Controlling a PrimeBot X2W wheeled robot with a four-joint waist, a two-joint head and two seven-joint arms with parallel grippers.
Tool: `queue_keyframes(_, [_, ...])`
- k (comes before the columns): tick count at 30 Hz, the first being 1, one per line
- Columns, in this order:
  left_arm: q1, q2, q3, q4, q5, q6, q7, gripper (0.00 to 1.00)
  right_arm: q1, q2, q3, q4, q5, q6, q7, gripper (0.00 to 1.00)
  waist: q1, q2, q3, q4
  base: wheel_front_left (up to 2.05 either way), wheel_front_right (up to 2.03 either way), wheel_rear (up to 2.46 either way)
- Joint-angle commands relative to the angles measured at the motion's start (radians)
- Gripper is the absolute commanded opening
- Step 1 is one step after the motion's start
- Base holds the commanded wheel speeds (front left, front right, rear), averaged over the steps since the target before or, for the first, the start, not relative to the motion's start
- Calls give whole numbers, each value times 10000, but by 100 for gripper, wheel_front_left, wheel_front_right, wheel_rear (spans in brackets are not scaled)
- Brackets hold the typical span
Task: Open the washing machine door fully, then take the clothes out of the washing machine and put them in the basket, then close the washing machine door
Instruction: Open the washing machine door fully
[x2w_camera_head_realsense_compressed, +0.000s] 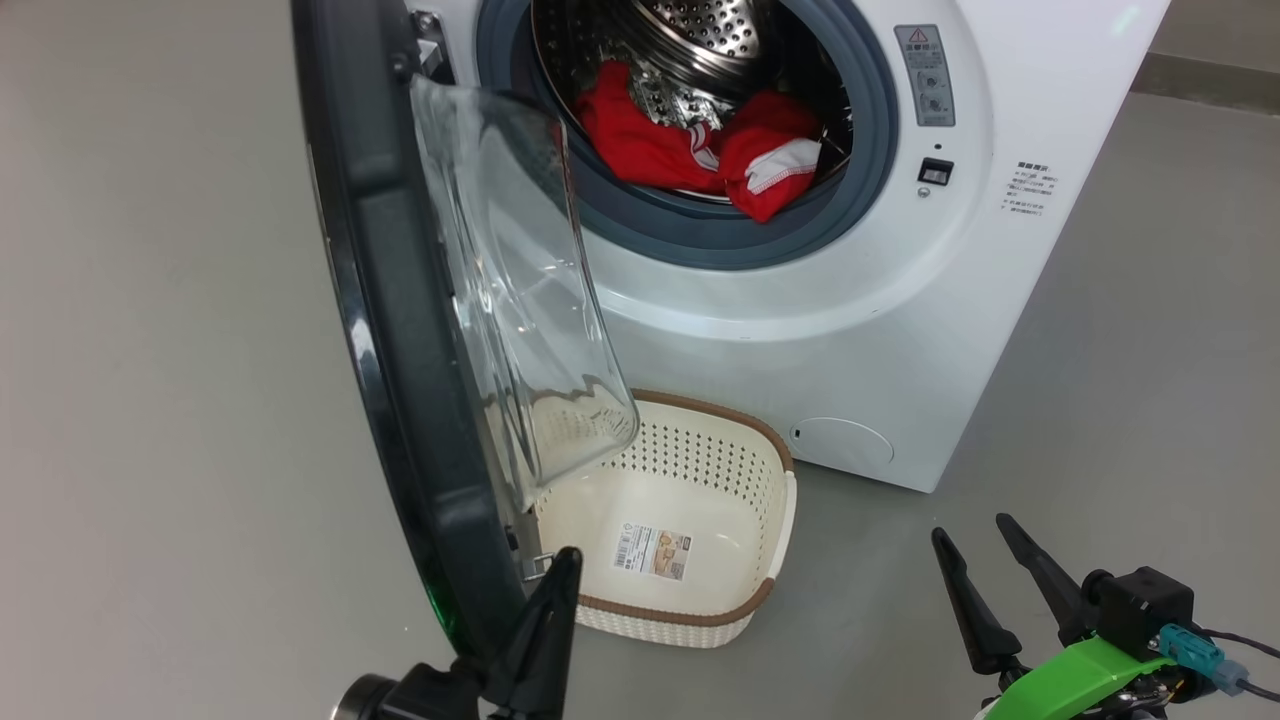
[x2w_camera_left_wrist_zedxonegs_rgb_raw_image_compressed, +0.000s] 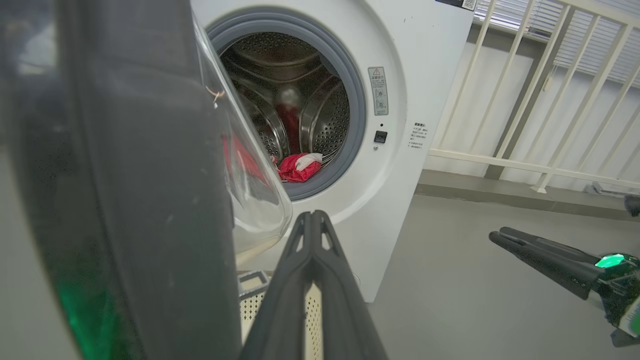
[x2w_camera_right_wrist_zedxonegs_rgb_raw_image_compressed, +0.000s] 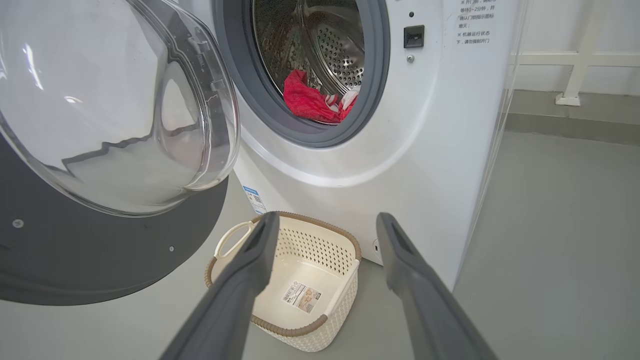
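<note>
Door (x2w_camera_head_realsense_compressed: 400, 300) of the washing machine (x2w_camera_head_realsense_compressed: 850, 330) stands swung out at the far left, nearly edge-on to your head camera, its clear glass bowl bulging to the right. Your left gripper (x2w_camera_head_realsense_compressed: 568, 558) sits at the door's lower edge, right by the latch. Its fingers are pressed together with nothing between them, and you cannot tell whether they touch the door.

Just to the right, the basket (x2w_camera_head_realsense_compressed: 690, 455) rests on the floor (x2w_camera_head_realsense_compressed: 150, 400), partly under the glass bowl and close in front of the machine. A paper label (x2w_camera_head_realsense_compressed: 652, 552) lies on its bottom.

Higher up and further right, the clothes (x2w_camera_head_realsense_compressed: 650, 140) lie in the drum, red with white trim, one fold hanging over the grey seal (x2w_camera_head_realsense_compressed: 700, 235).

At the far right, your right gripper (x2w_camera_head_realsense_compressed: 970, 528) hangs low over the floor, apart from the machine, its fingers spread wide and holding nothing.
</note>
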Motion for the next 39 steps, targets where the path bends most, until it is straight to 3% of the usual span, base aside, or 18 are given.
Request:
queue_keyframes(1, [-295, 26, 360, -55, -145, 180, -51, 0, -80, -64, 194, -195, -74, 16, -118, 100, 0, 0, -29, -1, 0, 0, 0])
queue_keyframes(18, [-154, 94, 2181, 844, -257, 909, -51, 0, 19, 4, 240, -212, -100, 16, -118, 100, 0, 0, -86, 144, 0, 0, 0])
queue_keyframes(39, [-1093, 913, 5154, 1859, -44, 848, -51, 0, -144, -143, 183, -248, -179, 16, -118, 100, 0, 0, 449, 465, 0, 0, 0])
